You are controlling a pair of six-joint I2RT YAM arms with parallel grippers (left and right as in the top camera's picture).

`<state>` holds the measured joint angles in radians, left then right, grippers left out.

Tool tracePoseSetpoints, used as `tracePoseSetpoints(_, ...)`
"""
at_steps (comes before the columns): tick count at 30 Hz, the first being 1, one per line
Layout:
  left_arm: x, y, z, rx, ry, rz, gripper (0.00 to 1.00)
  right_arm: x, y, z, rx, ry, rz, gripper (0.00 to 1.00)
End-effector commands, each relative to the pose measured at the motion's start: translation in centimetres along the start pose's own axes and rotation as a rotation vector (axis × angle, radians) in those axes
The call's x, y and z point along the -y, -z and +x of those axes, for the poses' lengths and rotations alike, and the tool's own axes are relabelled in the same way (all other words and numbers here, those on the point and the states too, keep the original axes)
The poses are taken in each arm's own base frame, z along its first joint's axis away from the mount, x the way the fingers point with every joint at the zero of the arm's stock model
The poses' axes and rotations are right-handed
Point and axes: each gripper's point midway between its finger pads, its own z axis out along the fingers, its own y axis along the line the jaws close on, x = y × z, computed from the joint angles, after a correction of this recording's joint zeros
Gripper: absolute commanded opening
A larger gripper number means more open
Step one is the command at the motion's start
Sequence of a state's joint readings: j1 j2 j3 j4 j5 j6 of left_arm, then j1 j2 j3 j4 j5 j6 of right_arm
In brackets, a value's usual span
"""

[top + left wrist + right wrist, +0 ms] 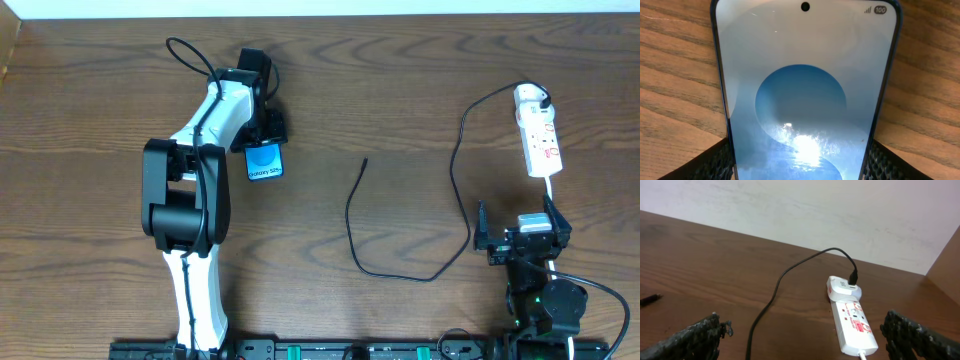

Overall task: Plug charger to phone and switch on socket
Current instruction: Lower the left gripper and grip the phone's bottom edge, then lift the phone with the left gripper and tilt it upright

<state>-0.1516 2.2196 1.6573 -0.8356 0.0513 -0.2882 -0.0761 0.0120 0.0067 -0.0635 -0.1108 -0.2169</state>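
The phone [265, 161] lies on the wooden table with its blue screen lit; it fills the left wrist view [805, 90]. My left gripper [262, 128] has a finger pressed on each long edge of the phone [800, 161]. The charger cable [352, 225] loops across the table with its free tip [365, 160] lying bare, well to the right of the phone. Its white plug [531, 98] sits in the socket strip [544, 146]. My right gripper [520, 224] is open and empty just in front of the strip [855, 327], not touching it [807, 337].
The strip's white cord [549, 187] runs toward the right arm. The cable [772, 292] passes between the right fingers' line of sight. A pale wall [800, 215] borders the table's far edge.
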Motion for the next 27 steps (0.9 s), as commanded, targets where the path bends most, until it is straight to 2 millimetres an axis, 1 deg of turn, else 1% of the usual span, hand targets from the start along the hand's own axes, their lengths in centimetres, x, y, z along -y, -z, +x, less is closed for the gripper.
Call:
tracePoseSetpoints(1, -0.3, -1.7, 1.6, -0.058, -0.005, -0.004, 0.08, 0.0, 0.0, 0.0, 0.000, 0.009, 0.000, 0.99)
tracePoseSetpoints(4, -0.3, -1.5, 1.4, -0.050, -0.005, -0.002, 0.07, 0.0, 0.0, 0.0, 0.001, 0.009, 0.000, 0.99)
tracePoseSetpoints(9, 0.1, 0.2, 0.2, -0.002, -0.029, 0.015, 0.07, 0.0, 0.0, 0.0, 0.001, 0.009, 0.000, 0.99)
tracePoseSetpoints(13, 0.6, 2.4, -0.9, 0.052, -0.031, 0.035, 0.07, 0.0, 0.0, 0.0, 0.000, 0.009, 0.000, 0.99)
tracePoseSetpoints(14, 0.7, 3.3, -1.3, 0.075, -0.032, 0.043, 0.08, 0.0, 0.0, 0.0, 0.001, 0.009, 0.000, 0.99)
tracePoseSetpoints(17, 0.8, 4.9, -1.7, 0.109, -0.032, 0.055, 0.08, 0.0, 0.0, 0.0, 0.001, 0.009, 0.000, 0.99)
tracePoseSetpoints(23, 0.7, 7.9, -1.8, 0.158, -0.028, 0.072, 0.07, 0.0, 0.0, 0.0, 0.001, 0.009, 0.000, 0.99)
tracePoseSetpoints(26, 0.6, 9.3, -1.5, 0.168, -0.027, 0.076, 0.08, 0.0, 0.0, 0.0, 0.000, 0.009, 0.000, 0.99)
tracePoseSetpoints(27, 0.6, 10.0, -1.1, 0.167, -0.020, 0.082, 0.08, 0.0, 0.0, 0.0, 0.001, 0.009, 0.000, 0.99)
